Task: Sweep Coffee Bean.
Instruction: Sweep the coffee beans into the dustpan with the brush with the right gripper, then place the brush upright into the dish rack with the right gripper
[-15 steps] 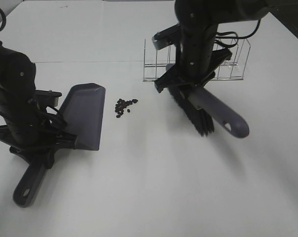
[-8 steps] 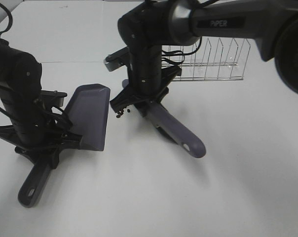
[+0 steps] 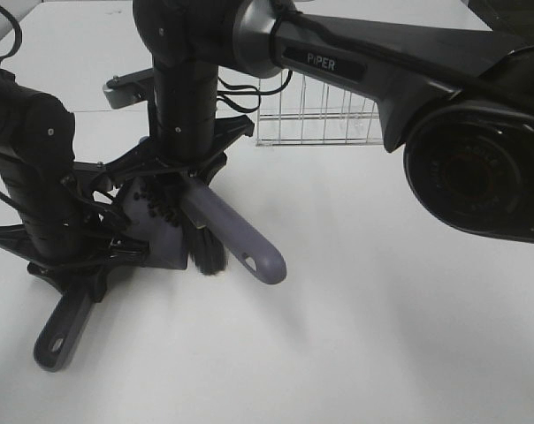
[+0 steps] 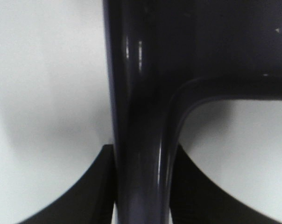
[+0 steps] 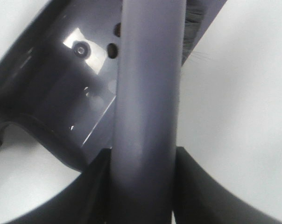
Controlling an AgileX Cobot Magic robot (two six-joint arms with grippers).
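Two tight grips: left gripper (image 3: 70, 261) holds dustpan (image 3: 59, 331) containing coffee bean (image 3: 158, 208), right gripper (image 3: 184, 170) holds brush (image 3: 240, 244)

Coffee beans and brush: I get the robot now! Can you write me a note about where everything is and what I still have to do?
Left gripper: shut on the dustpan handle, pan on the table.
Right gripper: shut on the brush, bristles at the pan's open edge.
Coffee beans: several lie on the dustpan; the right arm hides part of it.
Done: the sweep looks nearly finished.
Left: check for stray beans under the arm, then probably lift the brush away and keep the pan level.
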